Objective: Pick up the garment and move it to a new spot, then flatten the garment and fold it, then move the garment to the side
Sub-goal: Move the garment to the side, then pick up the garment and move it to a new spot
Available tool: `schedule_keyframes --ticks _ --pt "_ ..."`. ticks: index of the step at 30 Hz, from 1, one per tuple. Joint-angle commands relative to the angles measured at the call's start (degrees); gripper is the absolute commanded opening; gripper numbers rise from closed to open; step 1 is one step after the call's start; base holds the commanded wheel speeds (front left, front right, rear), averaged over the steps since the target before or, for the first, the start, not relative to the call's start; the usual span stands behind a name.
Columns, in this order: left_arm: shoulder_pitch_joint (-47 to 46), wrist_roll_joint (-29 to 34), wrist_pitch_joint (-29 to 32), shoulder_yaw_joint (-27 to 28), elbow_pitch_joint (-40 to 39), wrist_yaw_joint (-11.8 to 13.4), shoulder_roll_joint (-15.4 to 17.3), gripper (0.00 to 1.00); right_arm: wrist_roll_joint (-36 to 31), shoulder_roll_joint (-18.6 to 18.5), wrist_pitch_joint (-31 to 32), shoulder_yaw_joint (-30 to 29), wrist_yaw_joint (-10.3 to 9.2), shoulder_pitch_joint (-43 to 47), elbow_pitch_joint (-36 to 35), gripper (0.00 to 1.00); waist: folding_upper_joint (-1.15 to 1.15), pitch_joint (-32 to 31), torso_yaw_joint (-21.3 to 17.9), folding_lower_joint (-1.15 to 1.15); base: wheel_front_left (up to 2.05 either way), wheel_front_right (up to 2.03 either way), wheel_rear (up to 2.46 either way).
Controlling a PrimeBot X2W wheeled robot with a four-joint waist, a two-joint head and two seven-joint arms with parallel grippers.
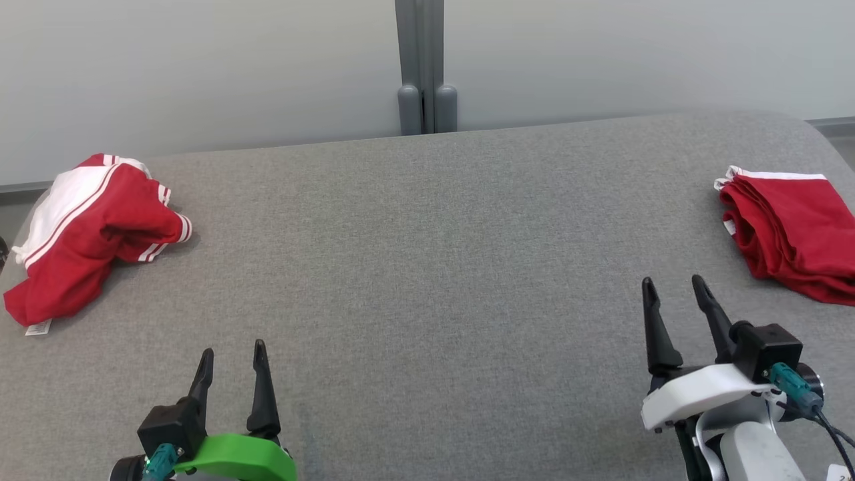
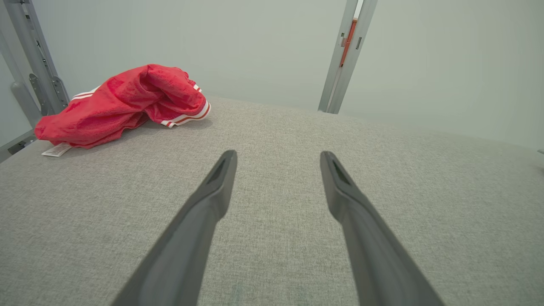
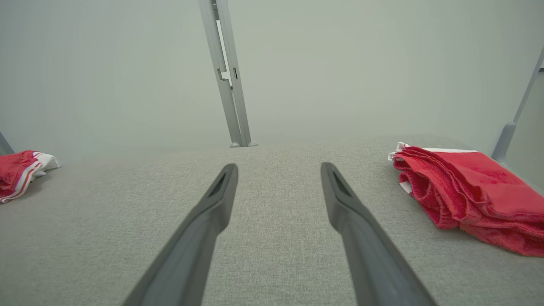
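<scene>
Left claw: fingers fully parted, nothing held, over the near left of the table. Right claw: likewise parted and empty, near right.

Crumpled garment: red with white stripes, heaped at the table's far left corner, well apart from both claws; judged the piece to pick up.

Folded garment: red, stacked at the right edge; judged finished.

Step in hand, as judged: reaching for the heap. The left claw should come in low, pinch one raised fold rather than the whole mound, and lift clear before carrying it to the centre.

Left wrist view gives the mound's height and a white label at its near edge. Right wrist view gives the folded stack's layered edges.
</scene>
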Motion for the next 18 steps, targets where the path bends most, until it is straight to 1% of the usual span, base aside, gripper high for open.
schedule_keyframes --ticks 1,9,18 --pt "0.7 0.5 -0.2 -0.2 0.2 -0.1 0.0 1.00 0.9 0.1 0.0 0.7 -0.05 1.2 -0.8 1.00 0.00 -0.4 0.4 0.00 0.00 0.00 0.00" --pt "0.2 -0.6 -0.2 -1.8 0.4 0.5 0.0 1.00 2.6 0.0 1.3 3.3 -0.05 4.2 -2.2 1.00 0.00 -0.5 0.9 0.00 0.00 0.00 0.00" --pt "-0.5 -0.9 -0.2 -2.3 0.9 0.6 0.0 1.00 2.9 0.0 1.5 3.5 -0.06 4.1 -1.9 1.00 0.00 -0.4 1.1 0.00 0.00 0.00 0.00"
